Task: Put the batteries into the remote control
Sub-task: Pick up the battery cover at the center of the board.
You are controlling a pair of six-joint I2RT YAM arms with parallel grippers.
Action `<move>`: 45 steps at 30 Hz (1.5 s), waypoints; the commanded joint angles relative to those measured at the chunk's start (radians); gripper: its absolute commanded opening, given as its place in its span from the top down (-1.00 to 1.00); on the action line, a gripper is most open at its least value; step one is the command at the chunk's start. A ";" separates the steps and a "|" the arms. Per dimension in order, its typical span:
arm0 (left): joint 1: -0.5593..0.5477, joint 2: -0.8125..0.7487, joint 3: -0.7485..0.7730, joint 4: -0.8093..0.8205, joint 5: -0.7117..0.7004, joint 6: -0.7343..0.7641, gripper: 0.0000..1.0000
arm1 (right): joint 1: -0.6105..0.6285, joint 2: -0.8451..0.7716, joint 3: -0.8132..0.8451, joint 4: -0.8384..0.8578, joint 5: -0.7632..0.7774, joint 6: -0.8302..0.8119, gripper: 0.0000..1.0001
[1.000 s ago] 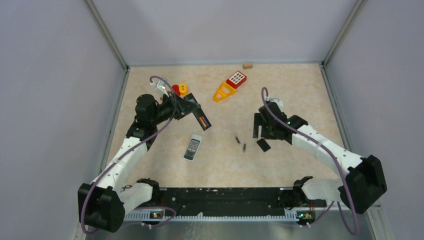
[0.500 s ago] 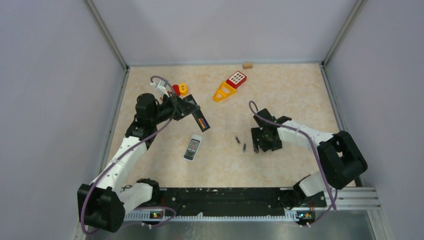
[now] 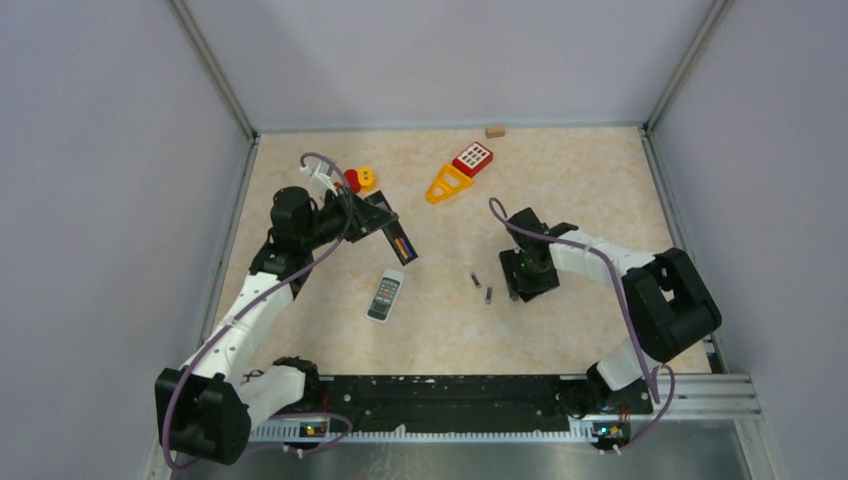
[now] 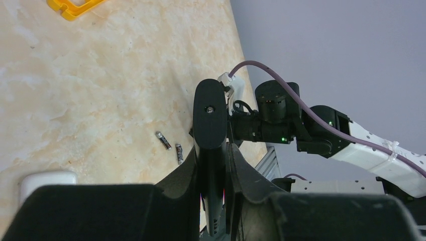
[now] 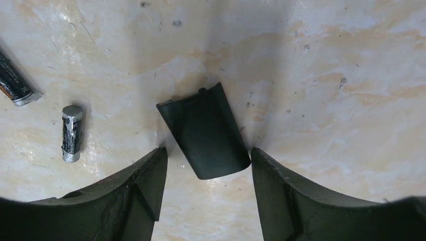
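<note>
the right gripper [image 5: 206, 163] stands spread, a finger on either side of a black battery cover [image 5: 203, 131] lying flat on the table [image 5: 321, 75], the right one against its edge. only this wrist view shows the cover. a grey battery [image 5: 72, 133] and a second battery [image 5: 12, 83] lie to its left. the left gripper [image 4: 213, 160] pinches a black remote [image 4: 210, 113]; only the top view shows orange and blue inside its open back.
</note>
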 commanded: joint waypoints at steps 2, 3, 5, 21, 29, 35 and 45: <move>0.009 -0.021 0.057 0.026 0.008 0.016 1.00 | -0.009 0.048 0.024 0.036 -0.056 -0.027 -0.07; 0.010 -0.022 0.057 0.024 0.008 0.019 1.00 | -0.008 0.049 0.028 0.021 -0.049 -0.014 0.00; 0.011 -0.023 0.054 0.021 0.006 0.019 1.00 | -0.008 0.051 0.038 -0.021 -0.021 0.009 0.03; 0.012 -0.003 0.049 0.050 0.021 -0.005 1.00 | -0.009 0.039 0.071 0.033 -0.042 -0.101 -0.44; 0.014 -0.013 0.044 0.028 0.009 0.016 1.00 | 0.006 0.037 0.088 -0.072 -0.017 -0.075 -0.21; 0.014 -0.004 0.044 0.030 0.006 0.019 1.00 | 0.019 0.049 0.081 -0.055 -0.001 -0.085 0.16; 0.014 0.024 0.031 0.045 0.033 0.012 1.00 | 0.030 0.017 0.139 -0.004 0.022 -0.074 0.37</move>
